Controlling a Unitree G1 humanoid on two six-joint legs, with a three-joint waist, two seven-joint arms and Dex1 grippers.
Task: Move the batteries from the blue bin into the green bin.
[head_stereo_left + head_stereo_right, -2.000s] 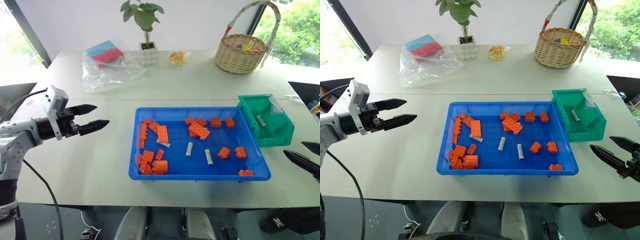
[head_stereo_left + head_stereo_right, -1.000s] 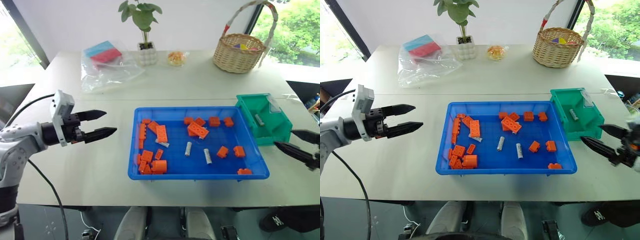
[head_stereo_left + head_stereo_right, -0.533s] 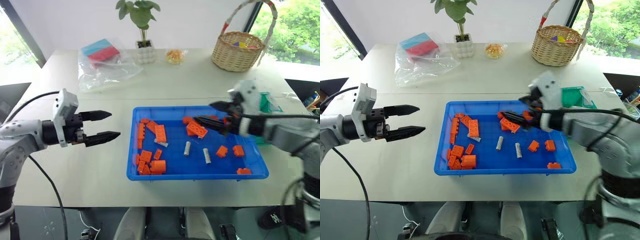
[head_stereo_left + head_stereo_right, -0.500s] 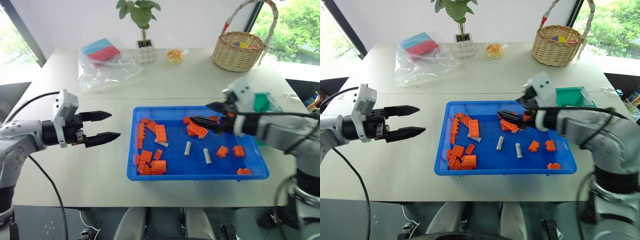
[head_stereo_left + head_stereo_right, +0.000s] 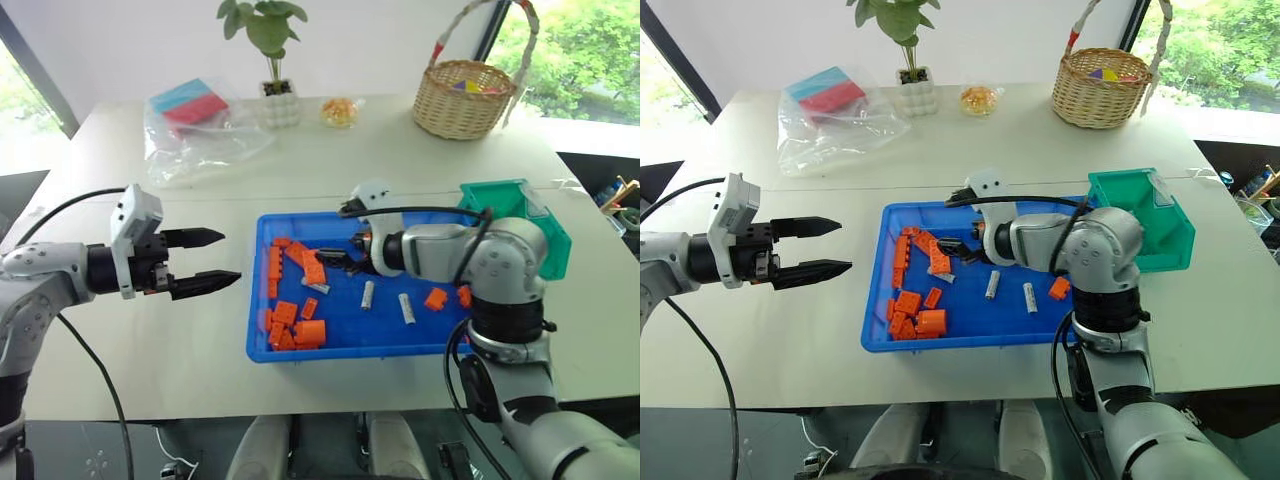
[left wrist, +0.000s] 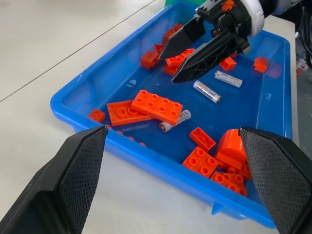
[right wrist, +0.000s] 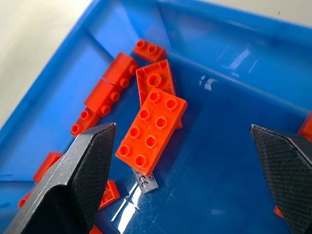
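1. Head views. Worktop [image 5: 400,160], pale, carrying the blue bin [image 5: 262,340] and, touching its far right corner, the green bin [image 5: 505,200]. In the blue bin: scattered orange bricks [image 5: 296,325] and three batteries, two lying bare mid-tray [image 5: 367,293] [image 5: 406,308]. The right gripper [image 5: 340,262], beside the green bin a second ago, now reaches across the tray toward its left half, jaws apart, nothing between them. The left gripper [image 5: 205,262] hangs over bare worktop left of the tray, jaws apart, empty, much where it was. Also present: wicker basket [image 5: 460,100], potted plant [image 5: 268,60], plastic bag [image 5: 195,125].

2. Left wrist view. Blue bin seen from its near corner. The third battery [image 6: 176,120] lies half under a long brick [image 6: 157,106]. The right gripper [image 6: 192,48] hovers above the tray, tips pointing toward that brick.

3. Right wrist view. Between the spread jaws: the long brick [image 7: 151,129] and, protruding from its near end, the grey tip of the same battery [image 7: 145,180].

4. Assessment. The right arm's swing into the tray reads as the approach for a further pick, the half-buried battery its likely target. The brick lying on it may hinder a clean closure.
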